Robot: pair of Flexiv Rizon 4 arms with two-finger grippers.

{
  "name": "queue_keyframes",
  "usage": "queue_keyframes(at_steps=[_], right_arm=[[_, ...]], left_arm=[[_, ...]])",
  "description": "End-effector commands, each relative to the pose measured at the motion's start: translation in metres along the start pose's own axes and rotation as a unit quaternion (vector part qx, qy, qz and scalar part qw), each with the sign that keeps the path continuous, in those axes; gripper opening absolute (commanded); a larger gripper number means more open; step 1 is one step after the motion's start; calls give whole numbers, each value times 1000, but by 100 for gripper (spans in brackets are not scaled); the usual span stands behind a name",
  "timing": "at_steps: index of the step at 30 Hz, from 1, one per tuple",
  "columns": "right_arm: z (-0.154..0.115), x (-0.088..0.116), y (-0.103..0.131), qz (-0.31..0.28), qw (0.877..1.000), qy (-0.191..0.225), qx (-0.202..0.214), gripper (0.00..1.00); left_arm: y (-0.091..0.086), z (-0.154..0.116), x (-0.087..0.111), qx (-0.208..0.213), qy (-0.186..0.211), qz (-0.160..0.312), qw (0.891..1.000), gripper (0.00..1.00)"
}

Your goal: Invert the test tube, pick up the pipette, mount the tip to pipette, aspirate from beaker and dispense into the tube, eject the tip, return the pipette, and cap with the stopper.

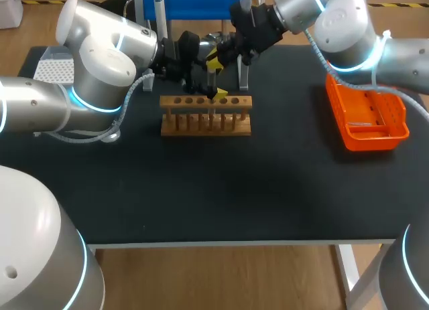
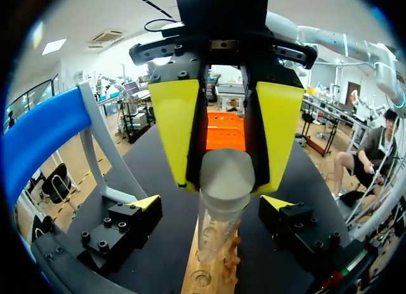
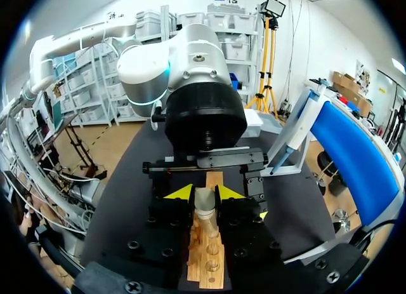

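Observation:
A clear test tube (image 2: 222, 224) with a pale rounded end stands upright over the wooden rack (image 1: 206, 116), which sits mid-table at the back. My right gripper (image 3: 204, 193) is shut on the tube (image 3: 204, 204) near its upper end; in the left wrist view its big yellow fingers (image 2: 174, 129) clamp the tube from both sides. Facing it, my left gripper (image 2: 212, 205) stands wide open, one yellow tip on each side of the tube, with gaps. In the head view both grippers, left (image 1: 209, 88) and right (image 1: 214, 63), meet just above the rack's back row.
An orange tray (image 1: 367, 116) lies at the table's right side. A blue-topped stand (image 1: 194, 5) rises behind the rack. A white perforated box (image 1: 53, 70) sits at the far left. The rack has several empty holes (image 3: 209, 265).

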State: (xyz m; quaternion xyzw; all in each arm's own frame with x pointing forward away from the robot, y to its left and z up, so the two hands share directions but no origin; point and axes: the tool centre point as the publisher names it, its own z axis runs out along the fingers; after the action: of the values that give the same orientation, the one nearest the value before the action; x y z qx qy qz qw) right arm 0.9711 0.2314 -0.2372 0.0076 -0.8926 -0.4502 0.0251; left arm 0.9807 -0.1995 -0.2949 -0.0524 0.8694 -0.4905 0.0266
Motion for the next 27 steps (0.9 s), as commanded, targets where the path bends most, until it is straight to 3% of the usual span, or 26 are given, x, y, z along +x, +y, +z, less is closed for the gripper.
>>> queue_keyframes(at_steps=[1,4,5,6,7,12,16,23,24,25,27], right_arm=[[4,1,-6,0,1000,1,2,0],[5,2,-7,0,1000,0,3,0],[5,2,-8,0,1000,-1,4,15],[5,2,-9,2,1000,-5,3,49],[4,2,-11,4,1000,-6,-1,100],[-7,1,-15,8,999,-16,-44,100],[-22,4,-13,3,995,-20,-102,100],[-40,11,-6,-34,977,-14,-210,100],[-41,12,-4,-36,974,-11,-223,40],[-42,12,-3,-35,972,-10,-232,0],[-42,12,-1,-39,968,-5,-249,0]], left_arm=[[0,0,-1,-1,2,0,1000,100],[0,0,-1,-1,2,0,1000,100],[0,0,-1,-1,2,0,1000,100],[0,0,-1,-1,2,0,1000,100],[0,0,-1,-1,2,0,1000,100],[0,0,-1,-1,2,0,1000,100],[0,0,-1,-1,2,0,1000,100],[0,0,-1,-1,2,0,1000,100],[0,0,-1,-1,2,0,1000,100],[0,0,-1,-1,2,0,1000,100],[0,0,-1,-1,2,0,1000,100]])
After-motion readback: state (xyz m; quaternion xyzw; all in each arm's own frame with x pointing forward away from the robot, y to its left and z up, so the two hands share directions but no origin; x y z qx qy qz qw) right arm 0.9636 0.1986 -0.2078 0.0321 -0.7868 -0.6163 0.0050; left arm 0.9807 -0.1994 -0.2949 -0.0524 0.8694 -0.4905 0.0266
